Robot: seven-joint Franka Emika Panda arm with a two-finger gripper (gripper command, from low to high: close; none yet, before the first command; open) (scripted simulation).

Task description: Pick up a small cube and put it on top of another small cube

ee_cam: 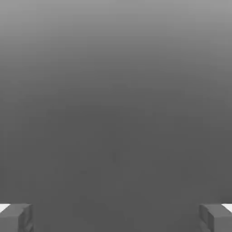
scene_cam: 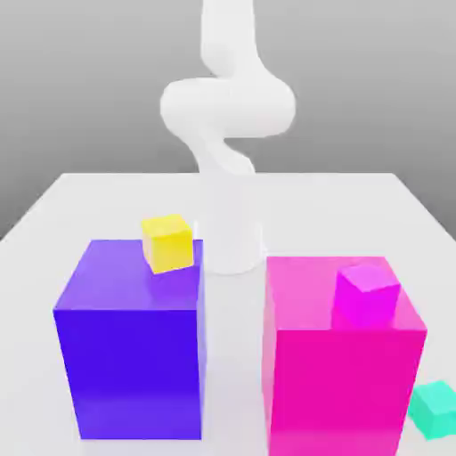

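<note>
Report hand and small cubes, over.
Hand open, empty. Yellow cube on blue block; magenta cube on pink block. Nothing stacked cube-on-cube yet.

And the count is on: three small cubes in the scene, one yellow cube [scene_cam: 167, 244], one magenta cube [scene_cam: 367, 294], one turquoise cube [scene_cam: 435, 411], and that makes three! Over to the large blocks, and it's two of those, one blue block [scene_cam: 129, 356], one pink block [scene_cam: 343, 374]. Small and large together, that's five box-shaped pieces, three against two! Now the singles: one white table [scene_cam: 312, 200], one robot arm [scene_cam: 230, 105]. And the hand view adds one gripper [ee_cam: 116, 218], with two fingers [ee_cam: 11, 220], a pair, counted one and two!
</note>
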